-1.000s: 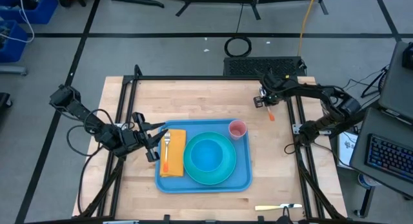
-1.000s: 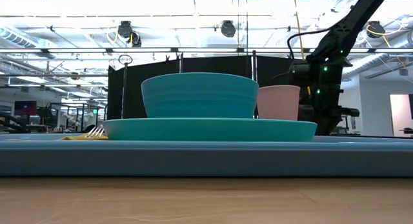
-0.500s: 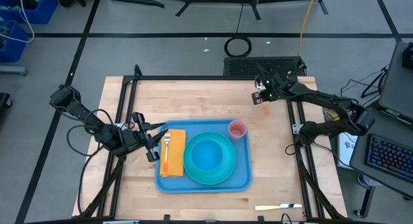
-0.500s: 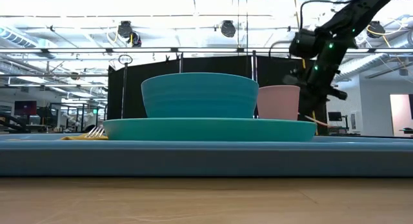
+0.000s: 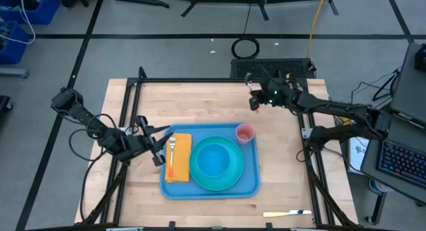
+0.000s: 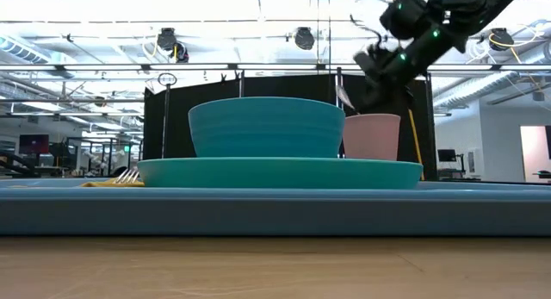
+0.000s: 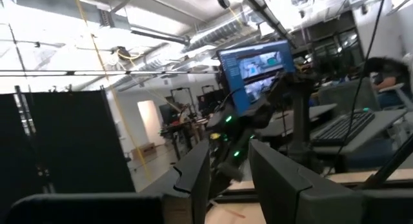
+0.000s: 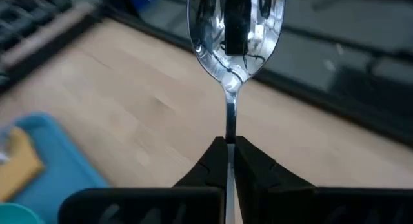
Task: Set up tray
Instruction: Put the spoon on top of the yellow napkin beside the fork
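One spoon [image 8: 233, 37] | pinched by right gripper [image 8: 230, 150] | clear only in wrist view

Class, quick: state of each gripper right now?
Left gripper: part open and empty, beside the tray.
Right gripper: shut on a spoon.

The 2 dark arms reached in from opposite sides of the table. The left arm was raised along the left edge, elbow bent, its left gripper [image 5: 158, 148] pointing inward with its fingers [image 7: 193, 175] parted a little and nothing between them. The right arm stretched across the far right corner, raised above the surface, its right gripper [image 5: 253, 102] clamped tight on a spoon's handle.
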Controlling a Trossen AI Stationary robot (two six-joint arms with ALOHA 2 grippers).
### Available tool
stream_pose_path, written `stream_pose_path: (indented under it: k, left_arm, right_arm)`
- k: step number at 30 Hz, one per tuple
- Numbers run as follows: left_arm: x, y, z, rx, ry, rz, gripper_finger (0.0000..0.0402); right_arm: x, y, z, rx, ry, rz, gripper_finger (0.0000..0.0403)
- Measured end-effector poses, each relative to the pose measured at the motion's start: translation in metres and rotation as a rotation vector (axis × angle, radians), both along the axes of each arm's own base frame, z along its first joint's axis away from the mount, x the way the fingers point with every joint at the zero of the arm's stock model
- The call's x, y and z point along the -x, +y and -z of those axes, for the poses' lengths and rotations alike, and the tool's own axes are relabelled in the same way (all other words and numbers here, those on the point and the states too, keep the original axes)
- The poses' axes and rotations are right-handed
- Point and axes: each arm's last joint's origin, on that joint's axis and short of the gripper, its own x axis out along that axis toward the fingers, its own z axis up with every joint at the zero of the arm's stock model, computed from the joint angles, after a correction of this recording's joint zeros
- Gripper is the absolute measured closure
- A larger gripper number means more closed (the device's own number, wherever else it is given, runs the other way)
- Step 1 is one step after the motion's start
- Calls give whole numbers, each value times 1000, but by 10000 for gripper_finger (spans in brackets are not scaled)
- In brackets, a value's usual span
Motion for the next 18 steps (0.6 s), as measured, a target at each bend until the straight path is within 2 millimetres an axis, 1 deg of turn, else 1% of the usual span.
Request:
stream_pose_path:
  k: [3,6,8,10,15,18]
  left_arm:
    - [-2,4,0,23,8,-45,289]
    - [-3,7,0,85,-19,-44,289]
    - [-4,8,1,79,-18,-39,289]
    - [-6,8,3,33,14,-51,289]
    - [-14,9,14,-169,183,-101,289]
    - [-20,13,19,-208,211,-75,289]
  right_arm:
    - [-14,14,-10,87,-79,-50,401]
    - [-27,33,-20,180,-160,-97,401]
    - [-34,46,-26,230,-215,-128,401]
    - [-40,59,-33,274,-273,-163,401]
    - [-54,91,-42,365,-418,-294,401]
    - [-61,108,-46,441,-517,-357,401]
